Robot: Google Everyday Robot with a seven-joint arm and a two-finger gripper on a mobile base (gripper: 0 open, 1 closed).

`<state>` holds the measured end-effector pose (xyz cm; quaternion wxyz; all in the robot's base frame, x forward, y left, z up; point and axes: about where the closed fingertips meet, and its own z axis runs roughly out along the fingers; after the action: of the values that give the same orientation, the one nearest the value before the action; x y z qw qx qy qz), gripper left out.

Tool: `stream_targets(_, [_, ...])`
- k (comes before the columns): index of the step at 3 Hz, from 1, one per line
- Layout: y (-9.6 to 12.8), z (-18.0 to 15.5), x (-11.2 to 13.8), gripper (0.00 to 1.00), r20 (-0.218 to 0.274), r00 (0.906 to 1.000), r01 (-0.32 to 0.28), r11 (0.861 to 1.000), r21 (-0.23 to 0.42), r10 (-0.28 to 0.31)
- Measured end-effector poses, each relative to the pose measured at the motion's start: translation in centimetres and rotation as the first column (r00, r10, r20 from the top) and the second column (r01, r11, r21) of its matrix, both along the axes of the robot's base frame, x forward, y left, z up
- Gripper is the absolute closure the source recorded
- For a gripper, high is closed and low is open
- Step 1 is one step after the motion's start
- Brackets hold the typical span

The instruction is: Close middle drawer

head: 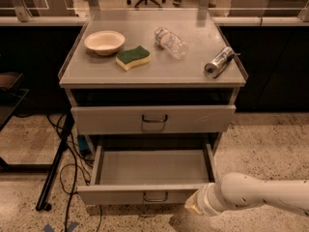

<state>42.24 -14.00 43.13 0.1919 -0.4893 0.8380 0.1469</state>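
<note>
The middle drawer [120, 195] of the grey cabinet is pulled far out. Its shallow tray [152, 167] holds nothing and its small loop handle [155, 196] faces me. Above it, the taller upper drawer [193, 119] stands slightly out, with a darker handle. My gripper [193, 206] is at the end of a white arm [256, 195] that comes in from the lower right. It sits low, at the right end of the middle drawer's front, close to or touching it. The lowest drawer is hidden below the open one.
On the cabinet top are a cream bowl [104, 41], a green and yellow sponge [133, 57], a lying plastic bottle [170, 42] and a lying silver can [218, 62]. A black stand leg and cables [55, 163] are on the floor to the left. Dark counters run behind.
</note>
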Motion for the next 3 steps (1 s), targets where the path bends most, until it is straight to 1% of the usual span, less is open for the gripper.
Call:
stream_targets(1, [1.35, -1.88, -0.62, 0.97, -0.021, 0.9986, -0.048, 0.999, -0.008, 0.047])
stream_targets(3, [1.36, -1.88, -0.62, 0.5, -0.021, 0.9986, -0.048, 0.999, -0.008, 0.048])
